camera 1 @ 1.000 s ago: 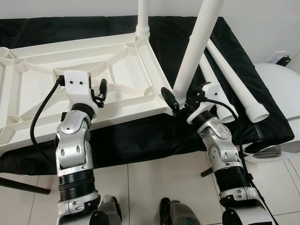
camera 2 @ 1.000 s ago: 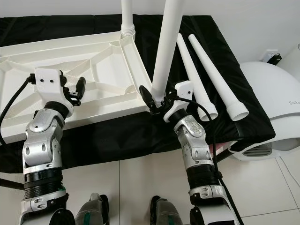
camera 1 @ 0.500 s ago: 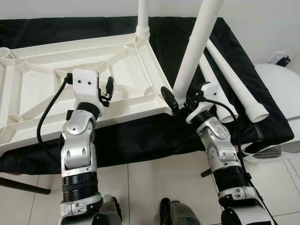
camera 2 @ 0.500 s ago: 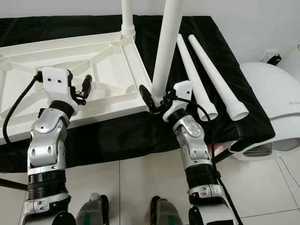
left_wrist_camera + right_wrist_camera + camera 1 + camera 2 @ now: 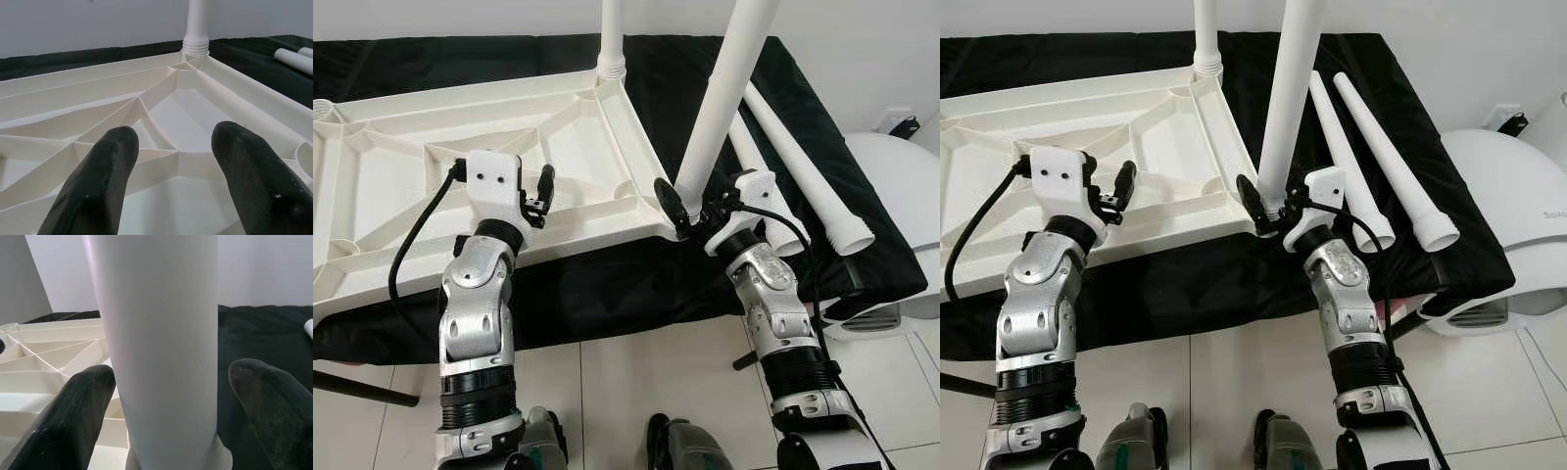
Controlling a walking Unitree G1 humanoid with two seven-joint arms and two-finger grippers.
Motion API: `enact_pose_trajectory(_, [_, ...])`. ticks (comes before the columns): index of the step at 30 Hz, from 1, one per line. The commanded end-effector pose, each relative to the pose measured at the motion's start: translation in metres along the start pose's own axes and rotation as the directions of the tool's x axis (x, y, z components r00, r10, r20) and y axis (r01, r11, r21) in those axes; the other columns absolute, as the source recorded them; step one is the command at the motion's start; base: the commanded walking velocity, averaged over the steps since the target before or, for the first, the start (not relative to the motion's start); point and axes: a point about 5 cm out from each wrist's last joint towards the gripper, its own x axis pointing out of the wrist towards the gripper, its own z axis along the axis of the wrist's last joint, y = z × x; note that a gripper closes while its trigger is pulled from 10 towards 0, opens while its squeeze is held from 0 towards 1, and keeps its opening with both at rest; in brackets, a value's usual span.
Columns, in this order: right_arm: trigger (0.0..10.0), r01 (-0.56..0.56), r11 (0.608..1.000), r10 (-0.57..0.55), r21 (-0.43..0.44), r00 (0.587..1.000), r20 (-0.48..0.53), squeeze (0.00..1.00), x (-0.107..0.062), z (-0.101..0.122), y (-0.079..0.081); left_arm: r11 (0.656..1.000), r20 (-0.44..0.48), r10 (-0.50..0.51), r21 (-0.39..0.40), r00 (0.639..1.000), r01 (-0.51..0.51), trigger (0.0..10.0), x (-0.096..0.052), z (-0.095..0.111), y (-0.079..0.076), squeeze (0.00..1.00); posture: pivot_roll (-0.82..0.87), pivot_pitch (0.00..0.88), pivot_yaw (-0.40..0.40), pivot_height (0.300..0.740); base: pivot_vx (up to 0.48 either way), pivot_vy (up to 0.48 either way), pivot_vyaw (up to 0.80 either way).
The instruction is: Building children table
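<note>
Before us the upturned tabletop [image 5: 401, 166] lies on the cloth-covered bench [image 5: 822, 127], filling its left part. One table leg [image 5: 611, 34] stands upright in the far right corner socket. A second leg [image 5: 722, 93] stands at the near right corner, and our right gripper [image 5: 690, 211] sits around its base, a finger on either side. Our left gripper [image 5: 540, 191] hovers over the tabletop's near ribs, left of that corner. Two loose legs [image 5: 803, 166] lie side by side on the bench to the right. Further right, beside the bench, stands a rounded appliance [image 5: 901, 196].
</note>
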Motion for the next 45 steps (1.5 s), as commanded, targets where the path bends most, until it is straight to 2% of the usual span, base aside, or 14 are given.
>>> enact_pose_trajectory(1, [10.0,0.005,1.000,-0.005,-0.006,1.000,-0.008,0.00,-0.0027,-0.0007,0.0011,0.996,-0.013,0.084,-0.011,0.996,-0.084,10.0,-0.0039,-0.0034,0.0051,0.00,0.03,0.147,-0.037,0.740,0.000,0.000,0.00])
enact_pose_trajectory(8, [10.0,0.009,1.000,-0.009,-0.026,1.000,-0.002,0.00,-0.0024,0.0045,0.0025,0.998,-0.018,0.056,-0.027,0.998,-0.056,10.0,-0.0031,-0.0040,0.0002,0.00,0.02,0.145,-0.034,0.740,0.000,0.000,0.00])
enact_pose_trajectory(22, [10.0,0.034,0.998,-0.034,-0.061,0.999,0.005,0.00,-0.0024,0.0060,0.0008,0.999,-0.014,0.047,-0.016,0.999,-0.047,10.0,-0.0026,-0.0033,-0.0001,0.00,0.03,0.137,-0.038,0.740,0.000,0.000,0.00])
enact_pose_trajectory(45, [10.0,0.023,0.999,-0.023,-0.039,1.000,-0.004,0.00,-0.0068,0.0026,0.0091,1.000,-0.005,0.006,-0.006,1.000,-0.006,10.0,-0.0066,-0.0024,0.0002,0.00,0.04,0.140,-0.036,0.740,0.000,0.000,0.00])
